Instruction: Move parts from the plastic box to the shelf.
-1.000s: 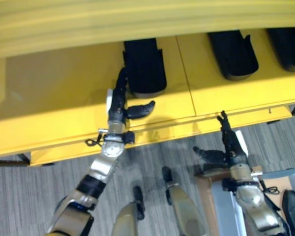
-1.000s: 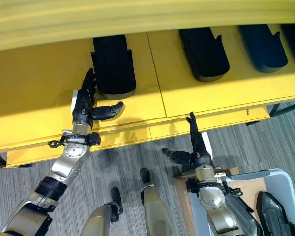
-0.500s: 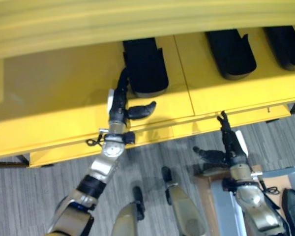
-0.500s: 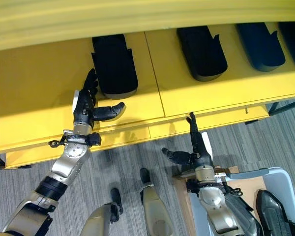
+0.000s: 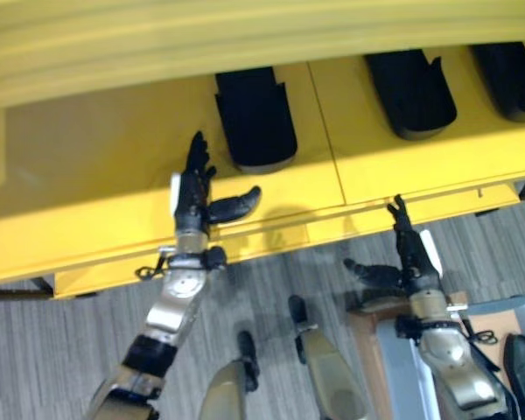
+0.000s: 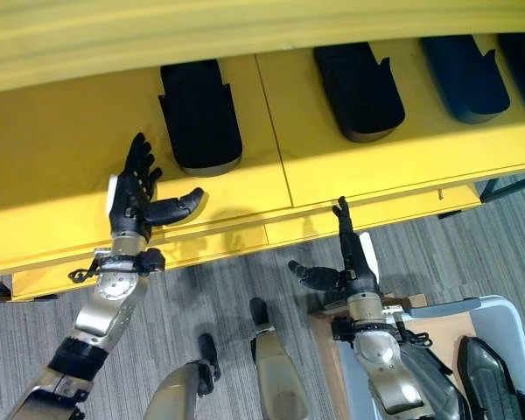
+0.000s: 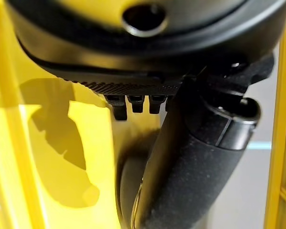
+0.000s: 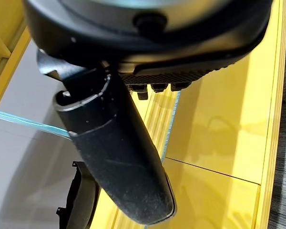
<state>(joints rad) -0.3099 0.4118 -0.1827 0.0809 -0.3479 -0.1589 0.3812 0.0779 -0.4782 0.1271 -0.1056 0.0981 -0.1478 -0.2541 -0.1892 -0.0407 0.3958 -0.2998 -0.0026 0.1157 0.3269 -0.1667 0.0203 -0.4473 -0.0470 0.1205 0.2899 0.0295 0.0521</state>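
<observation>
Left hand [image 6: 131, 201] spread, empty, beside black part [image 6: 199, 115] on yellow shelf [image 6: 52, 166]; right hand [image 6: 346, 262] spread, empty, above plastic box [image 6: 499, 319].

Parts [image 6: 199, 114] lie in a row on the shelf [image 6: 61, 166].

The left robot hand [image 6: 133, 203] has moved away from the black part [image 6: 199, 115] on the shelf [image 6: 61, 166]. Before, its fingers were touching the part's left side; now the hand is apart from it, fingers spread, empty, nearer the shelf's front edge.
</observation>
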